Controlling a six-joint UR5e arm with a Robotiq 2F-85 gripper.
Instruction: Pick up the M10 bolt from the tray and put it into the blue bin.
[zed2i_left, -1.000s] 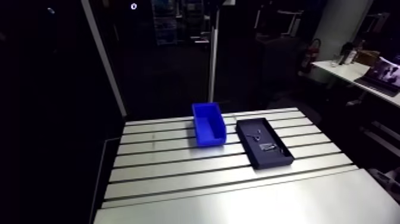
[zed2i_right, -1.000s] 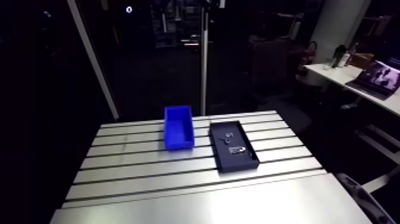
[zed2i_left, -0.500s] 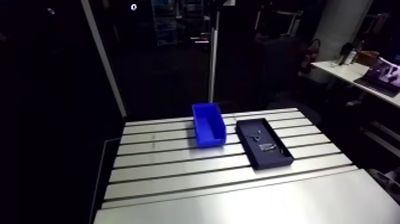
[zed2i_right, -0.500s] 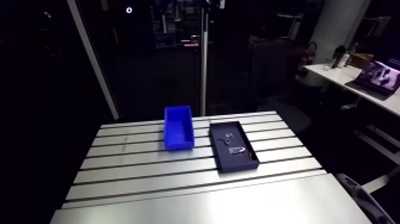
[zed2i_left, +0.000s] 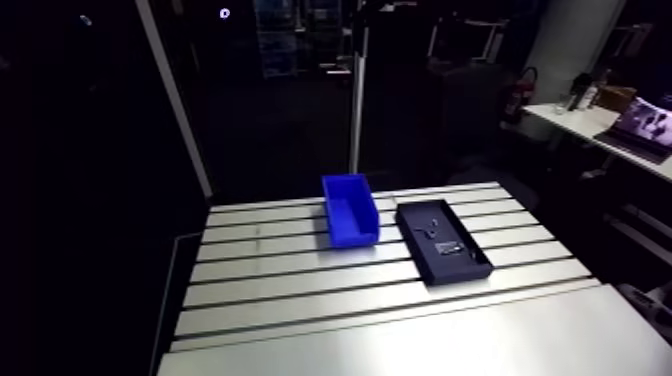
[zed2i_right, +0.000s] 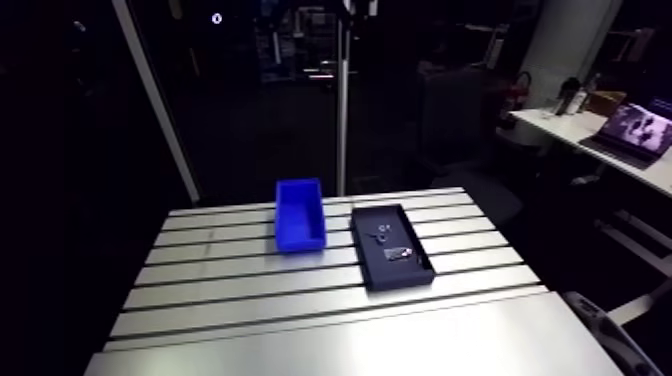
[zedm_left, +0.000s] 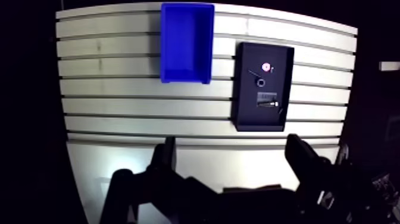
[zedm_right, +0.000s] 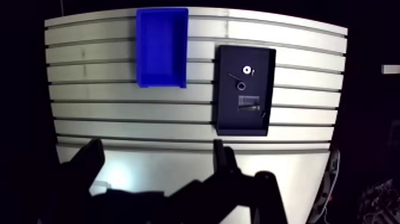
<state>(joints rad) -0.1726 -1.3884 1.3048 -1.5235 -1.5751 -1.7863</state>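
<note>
Stretching across the wrist view, the slotted aluminium table (zedm_left: 119, 107) showed long parallel grooves and a bright, bare metal top, with darkness past its edges.

On it sat the open rectangular blue plastic bin (zedm_left: 186, 76), its long sides crossing the grooves; only its own blue floor and walls showed inside. Just beside it, with a strip of bare table between them, lay the shallow rectangular black tray (zedm_left: 261, 121), parallel to the bin and reaching nearer to the gripper.

Several small metal parts lay in the tray. There was a round pale washer (zedm_left: 266, 67) towards its far end, a thin dark pin (zedm_left: 255, 74), a small ring (zedm_left: 261, 83), and then a pale elongated piece that appeared to be the M10 bolt (zedm_left: 268, 104), near the tray's middle. They were too small to tell apart with certainty.

The two-fingered dark gripper (zedm_left: 233, 173) hung high above the near edge of the table with its fingers spread wide and nothing between them. The bolt lay in the tray ahead of the gripper and well apart from it.
</note>
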